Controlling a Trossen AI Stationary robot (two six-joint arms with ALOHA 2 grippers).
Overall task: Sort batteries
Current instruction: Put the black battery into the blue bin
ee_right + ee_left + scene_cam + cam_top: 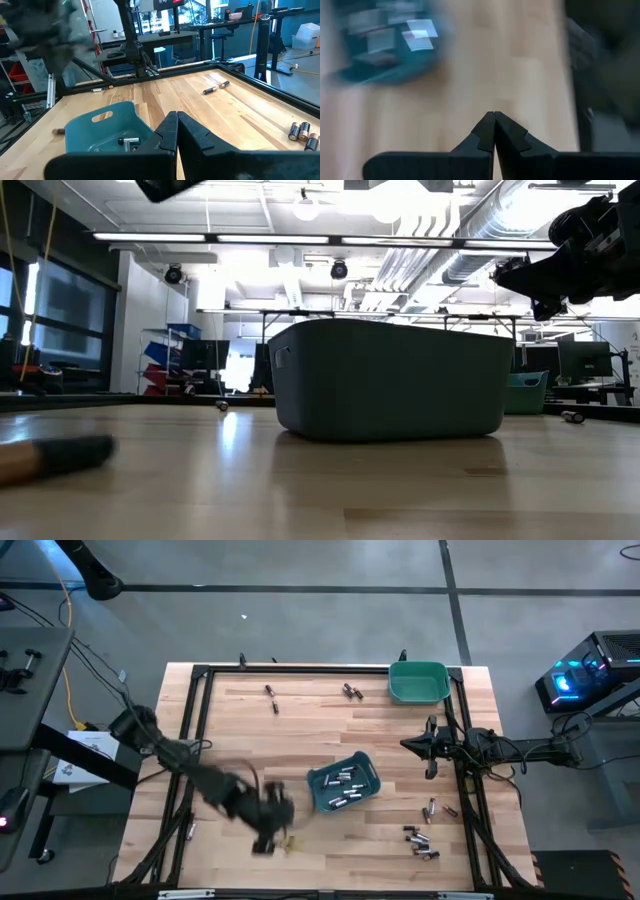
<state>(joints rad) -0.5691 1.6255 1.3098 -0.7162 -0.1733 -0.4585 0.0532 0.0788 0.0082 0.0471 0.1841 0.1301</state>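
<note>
Batteries (345, 786) binned; left tool (494, 116) shut, empty

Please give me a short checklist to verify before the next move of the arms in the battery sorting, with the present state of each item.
1. Left gripper shut: ok.
2. Left gripper holds a battery: not ok, nothing shows between the fingertips.
3. Right gripper shut and apart from the work, at the table's right edge: ok.
4. Blue bin in mid-table already holds batteries: ok.
5. Green bin at the far right corner, contents: none, it is empty.
6. Loose batteries left near the front right: not ok, unsorted.
</note>
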